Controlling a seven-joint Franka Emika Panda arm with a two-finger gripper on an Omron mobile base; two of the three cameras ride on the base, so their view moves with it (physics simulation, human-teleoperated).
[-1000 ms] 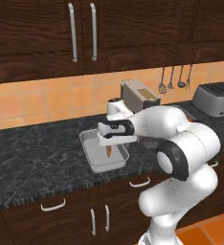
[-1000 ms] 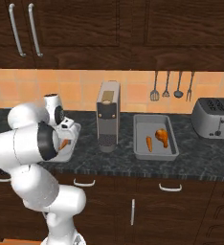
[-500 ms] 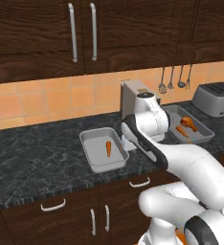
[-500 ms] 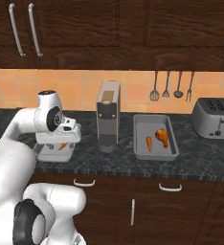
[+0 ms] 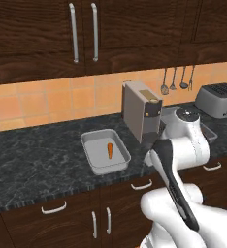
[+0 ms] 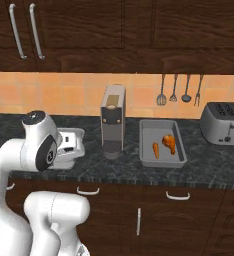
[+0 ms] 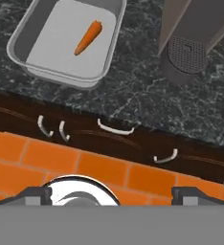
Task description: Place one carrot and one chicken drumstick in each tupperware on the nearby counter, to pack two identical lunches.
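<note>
Black marbled counter (image 5: 38, 160) fills my left base view, one tupperware (image 5: 105, 151) holding a lone carrot (image 5: 110, 150). From the right, another tray (image 6: 162, 143) holds carrot and drumstick (image 6: 169, 143): greasy, best pinched mid-bone. Hand view: my gripper (image 7: 112, 194) gapes empty above the floor.

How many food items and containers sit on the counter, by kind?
Carrots: 2
Drumsticks: 1
Tupperware: 2
Total: 5
</note>
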